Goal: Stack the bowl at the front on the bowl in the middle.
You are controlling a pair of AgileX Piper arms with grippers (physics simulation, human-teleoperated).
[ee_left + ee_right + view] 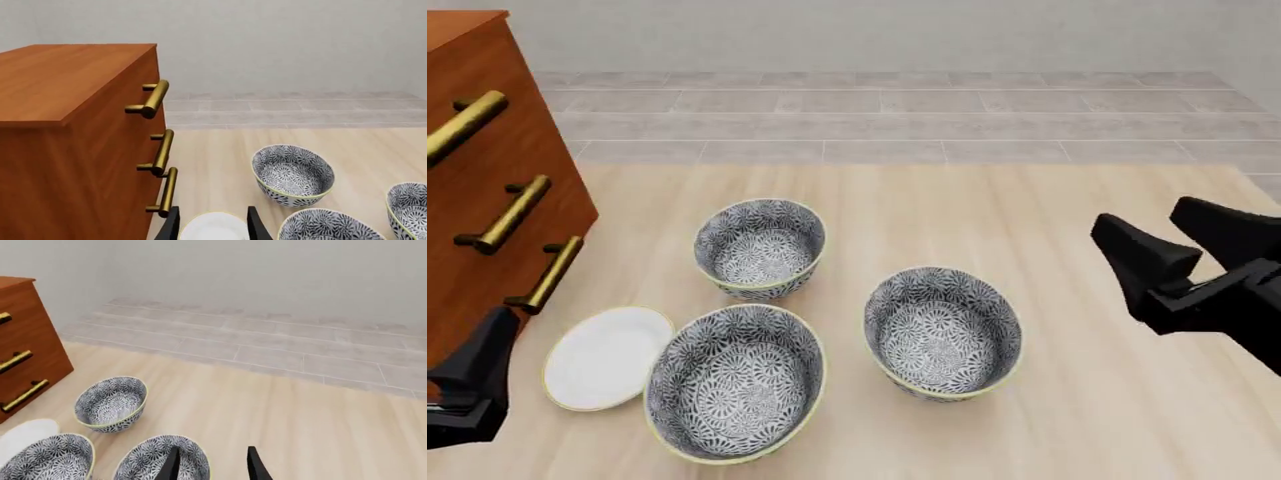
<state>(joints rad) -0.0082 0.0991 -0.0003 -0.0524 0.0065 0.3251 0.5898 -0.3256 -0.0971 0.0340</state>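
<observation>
Pale wood surface [1068,220]: front bowl [735,382] sits beside the plate [605,357], middle bowl [942,332] just right of it. Right claw [1174,245] hangs released; left claw [212,220] likewise, both empty.

No readable text, labels, brands, numbers or signs anywhere. Only a floral pattern on the three bowls, plain wood on the drawer cabinet [481,180], plain white on the plate [601,357].
</observation>
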